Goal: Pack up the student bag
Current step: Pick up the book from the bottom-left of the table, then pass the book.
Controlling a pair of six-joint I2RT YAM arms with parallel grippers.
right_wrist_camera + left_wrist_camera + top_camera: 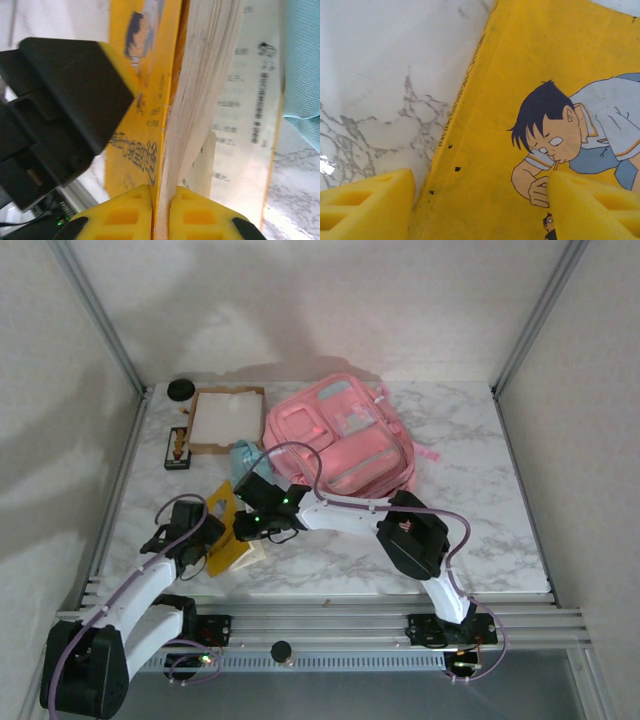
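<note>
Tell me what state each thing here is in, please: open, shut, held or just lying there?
right gripper: shut on the yellow book.
left gripper: open, over the book's cover.
yellow book: one edge pinched by the right gripper.
student bag: lying flat on the table, not held.
light-blue pouch: lying loose beside the bag.
cardboard box: open-topped, white sheet inside.

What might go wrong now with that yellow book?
The right tool pinches just a thin edge of the yellow book, so its cover may tear or slip when lifted. The left tool stands open close over the same book; the two tools might bump.
</note>
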